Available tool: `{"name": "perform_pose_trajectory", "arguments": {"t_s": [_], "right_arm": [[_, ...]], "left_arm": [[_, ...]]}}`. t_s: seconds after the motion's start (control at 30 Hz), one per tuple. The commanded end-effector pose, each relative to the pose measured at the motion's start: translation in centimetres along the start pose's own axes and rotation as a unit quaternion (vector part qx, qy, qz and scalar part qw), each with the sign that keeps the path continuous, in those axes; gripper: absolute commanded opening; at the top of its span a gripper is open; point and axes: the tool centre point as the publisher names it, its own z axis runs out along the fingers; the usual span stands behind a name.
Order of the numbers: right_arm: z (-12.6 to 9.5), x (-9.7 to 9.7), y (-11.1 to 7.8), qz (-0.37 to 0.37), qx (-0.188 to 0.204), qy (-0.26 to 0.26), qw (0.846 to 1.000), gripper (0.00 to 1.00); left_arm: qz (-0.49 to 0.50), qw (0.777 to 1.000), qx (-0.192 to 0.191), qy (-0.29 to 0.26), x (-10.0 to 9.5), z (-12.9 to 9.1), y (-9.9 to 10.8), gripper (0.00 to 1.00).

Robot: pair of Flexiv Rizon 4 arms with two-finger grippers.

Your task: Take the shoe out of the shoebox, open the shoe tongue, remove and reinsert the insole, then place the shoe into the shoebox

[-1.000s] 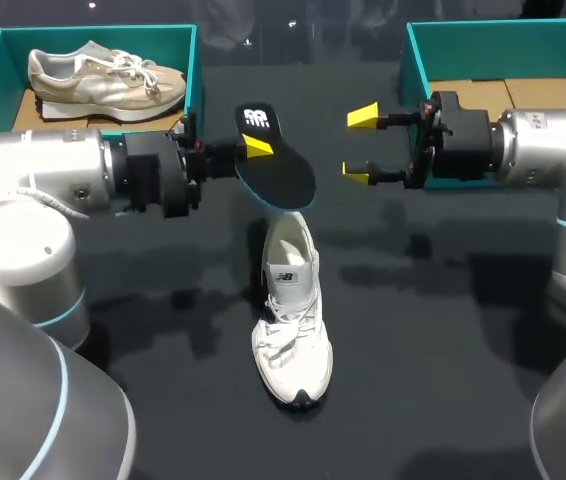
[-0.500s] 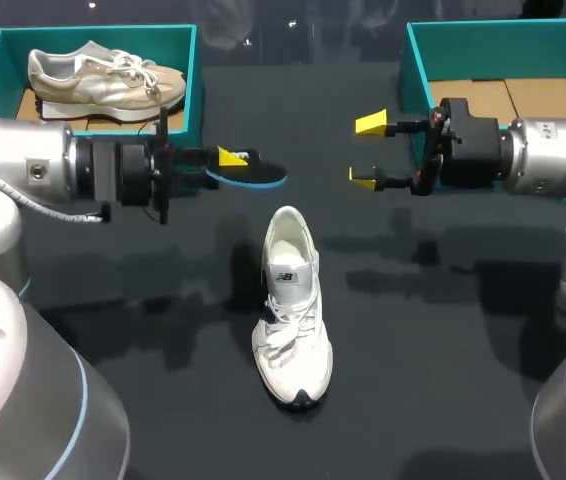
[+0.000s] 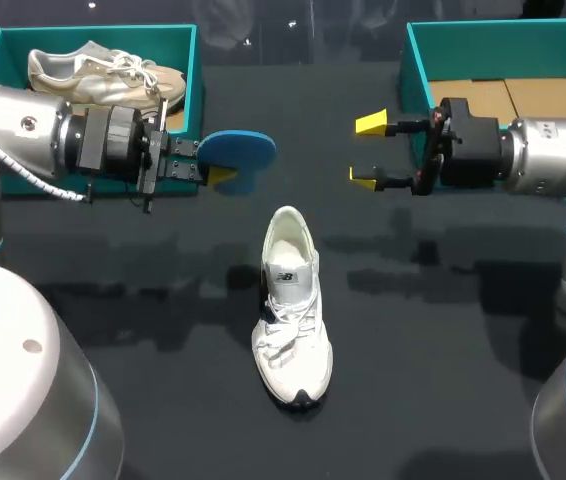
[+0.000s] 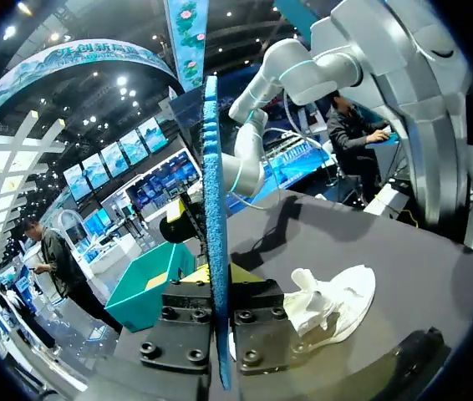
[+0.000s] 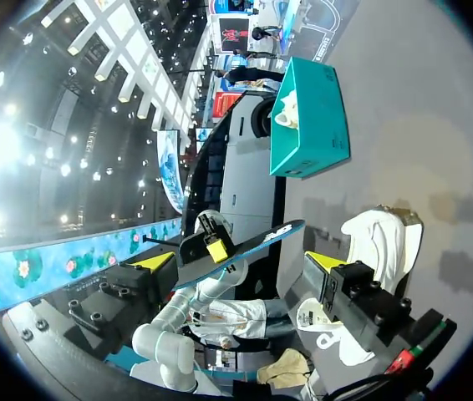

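One blue foam insole [image 3: 238, 150] sits clamped in left tool [image 3: 215, 165]. Right tool [image 3: 367, 150] gapes, holding nothing; white sneaker [image 3: 291, 320] on worktop [image 3: 443, 330].

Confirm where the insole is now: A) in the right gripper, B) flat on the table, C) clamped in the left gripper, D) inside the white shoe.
C: the left gripper is shut on the blue insole, held in the air; the right gripper is open and empty.
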Motion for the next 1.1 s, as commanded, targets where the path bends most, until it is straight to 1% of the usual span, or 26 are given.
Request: {"name": "perform_pose_trajectory", "arguments": {"t_s": [0.03,0.1,0.2,0.27,0.4,0.47,0.53,0.63,0.7,0.83,0.87,0.97,1.1], "right_arm": [[0.0,0.0,-0.1,0.0,0.0,-0.001,1.0,1.0],[0.0,0.0,-0.1,0.0,0.0,-0.001,1.0,1.0],[0.0,0.0,-0.1,0.0,0.0,-0.001,1.0,1.0],[0.0,0.0,-0.1,0.0,0.0,-0.001,1.0,1.0],[0.0,0.0,-0.1,0.0,0.0,-0.001,1.0,1.0],[0.0,0.0,-0.1,0.0,0.0,-0.001,1.0,1.0],[0.0,0.0,-0.1,0.0,0.0,-0.001,1.0,1.0],[0.0,0.0,-0.1,0.0,0.0,-0.001,1.0,1.0],[0.0,0.0,-0.1,0.0,0.0,-0.001,1.0,1.0],[0.0,0.0,-0.1,0.0,0.0,-0.001,1.0,1.0],[0.0,0.0,-0.1,0.0,0.0,-0.001,1.0,1.0],[0.0,0.0,-0.1,0.0,0.0,-0.001,1.0,1.0],[0.0,0.0,-0.1,0.0,0.0,-0.001,1.0,1.0]], "left_arm": [[0.0,0.999,0.002,0.048,-0.7,0.1,0.3,0.0],[-0.035,0.998,-0.014,0.049,-0.5,0.0,0.5,0.0],[-0.111,0.993,-0.017,0.046,-0.4,-0.2,0.0,0.0],[-0.165,0.985,-0.016,0.041,-0.7,-0.4,-0.7,0.0],[-0.272,0.961,-0.015,0.042,-1.2,-1.0,-2.1,0.0],[-0.329,0.944,-0.011,0.042,-1.4,-1.1,-2.7,0.0],[-0.366,0.93,-0.004,0.038,-1.5,-1.2,-3.1,0.0],[-0.418,0.908,0.005,0.034,-1.3,-1.3,-3.3,0.0],[-0.46,0.888,0.012,0.031,-1.4,-1.3,-3.4,0.0],[-0.526,0.85,0.025,0.017,-1.5,-1.1,-3.1,0.0],[-0.536,0.844,0.026,0.013,-1.5,-1.0,-3.0,0.0],[-0.576,0.817,0.023,0.01,-1.4,-0.7,-2.5,0.0],[-0.615,0.788,0.022,0.002,-1.6,0.0,-2.0,0.0]]}}
